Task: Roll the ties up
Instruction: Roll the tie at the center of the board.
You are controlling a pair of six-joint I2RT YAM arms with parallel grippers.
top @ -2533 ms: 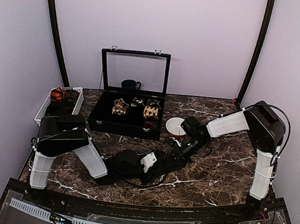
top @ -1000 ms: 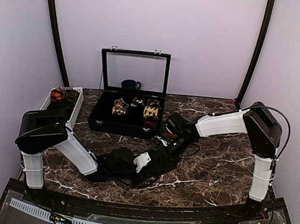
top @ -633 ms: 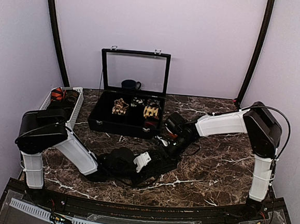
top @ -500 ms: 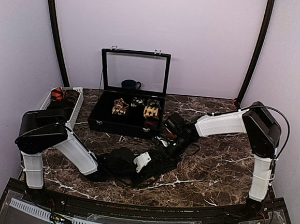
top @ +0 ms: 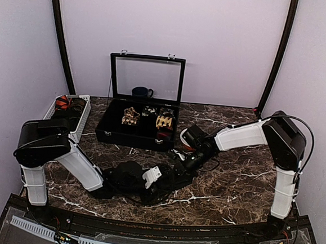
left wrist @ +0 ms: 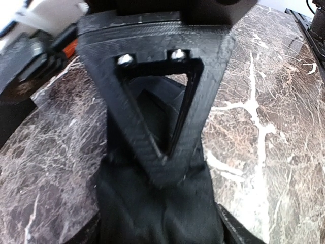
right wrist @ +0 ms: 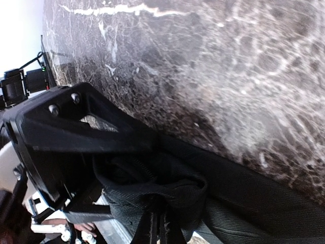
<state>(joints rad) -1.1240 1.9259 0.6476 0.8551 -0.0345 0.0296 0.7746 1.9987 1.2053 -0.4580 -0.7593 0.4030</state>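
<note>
You're working the black tie (top: 173, 172) near mid front edge: right gripper (top: 182, 164) clamping it, left gripper (top: 164, 181) holding it too.

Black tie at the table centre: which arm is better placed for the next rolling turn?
Probably right: the right gripper pinches the bunched end of the black tie, while the left gripper clamps flat fabric down by the table, suiting an anchor role.

One black tie (left wrist: 152, 213), one case (top: 133, 140), one basket (top: 49, 113), one mug (top: 141, 91).
</note>
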